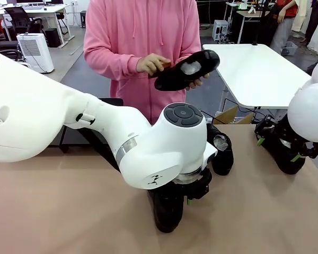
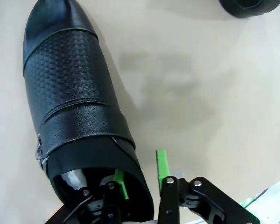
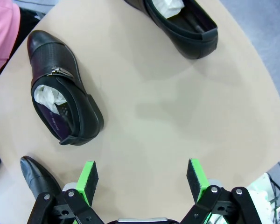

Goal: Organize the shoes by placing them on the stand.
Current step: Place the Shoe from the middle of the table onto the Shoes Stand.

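Shoe (image 2: pixel 70 93) heel wall between left jaws, grip uncertain, right jaws wide open

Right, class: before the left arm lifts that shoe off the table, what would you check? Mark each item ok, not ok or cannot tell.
1. Left gripper straddles the heel wall of the black dress shoe, one finger inside, one outside: ok.
2. Jaws firmly shut on that wall: cannot tell.
3. Table beside this shoe is bare: not ok.
4. Person's hand is away from this shoe, on another shoe: ok.
5. Right gripper is open and holds nothing: ok.
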Robot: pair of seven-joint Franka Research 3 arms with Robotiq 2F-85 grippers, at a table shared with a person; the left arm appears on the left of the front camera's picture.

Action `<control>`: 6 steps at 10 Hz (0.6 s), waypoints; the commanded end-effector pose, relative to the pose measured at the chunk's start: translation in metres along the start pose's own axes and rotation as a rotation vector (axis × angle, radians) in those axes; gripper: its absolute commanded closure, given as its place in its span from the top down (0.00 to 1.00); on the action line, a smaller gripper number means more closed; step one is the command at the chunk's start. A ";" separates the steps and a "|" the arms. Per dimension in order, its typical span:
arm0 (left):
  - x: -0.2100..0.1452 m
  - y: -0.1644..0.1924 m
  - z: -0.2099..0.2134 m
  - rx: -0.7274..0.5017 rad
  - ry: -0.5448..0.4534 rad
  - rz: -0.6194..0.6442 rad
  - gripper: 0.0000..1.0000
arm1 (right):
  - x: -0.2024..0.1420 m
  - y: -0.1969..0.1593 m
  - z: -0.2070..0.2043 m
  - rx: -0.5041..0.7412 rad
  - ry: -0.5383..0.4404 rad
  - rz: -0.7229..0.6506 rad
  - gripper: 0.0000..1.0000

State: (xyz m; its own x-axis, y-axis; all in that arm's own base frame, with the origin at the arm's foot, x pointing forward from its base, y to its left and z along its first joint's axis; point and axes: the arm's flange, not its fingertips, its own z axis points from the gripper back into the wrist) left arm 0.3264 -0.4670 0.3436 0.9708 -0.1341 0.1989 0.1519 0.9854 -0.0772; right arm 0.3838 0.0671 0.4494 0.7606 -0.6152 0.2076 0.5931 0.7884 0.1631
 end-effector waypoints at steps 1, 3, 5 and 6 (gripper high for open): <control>-0.002 -0.001 0.003 0.019 -0.025 0.025 0.00 | 0.001 -0.002 -0.001 0.014 -0.004 0.002 1.00; -0.004 0.004 0.007 0.027 -0.015 0.025 0.00 | 0.001 -0.002 -0.001 0.014 -0.004 0.002 1.00; -0.005 0.011 0.018 0.018 -0.015 0.020 0.00 | 0.001 -0.002 -0.001 0.014 -0.004 0.002 1.00; -0.007 0.015 0.030 -0.007 -0.018 0.001 0.00 | 0.001 -0.002 -0.001 0.014 -0.004 0.002 1.00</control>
State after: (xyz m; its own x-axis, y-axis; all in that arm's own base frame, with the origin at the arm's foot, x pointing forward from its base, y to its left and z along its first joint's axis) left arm 0.3232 -0.4595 0.3576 0.9704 -0.1252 0.2064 0.1414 0.9878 -0.0656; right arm 0.3838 0.0671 0.4494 0.7606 -0.6152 0.2075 0.5931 0.7884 0.1631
